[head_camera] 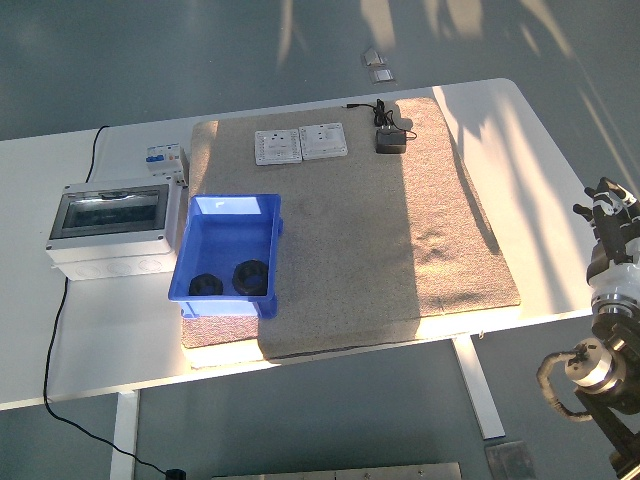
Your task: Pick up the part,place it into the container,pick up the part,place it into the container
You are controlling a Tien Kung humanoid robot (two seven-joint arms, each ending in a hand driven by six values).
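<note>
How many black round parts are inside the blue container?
2. One black part lies at the near left of the blue container, the other black part beside it at the near right. None looks hidden.
</note>
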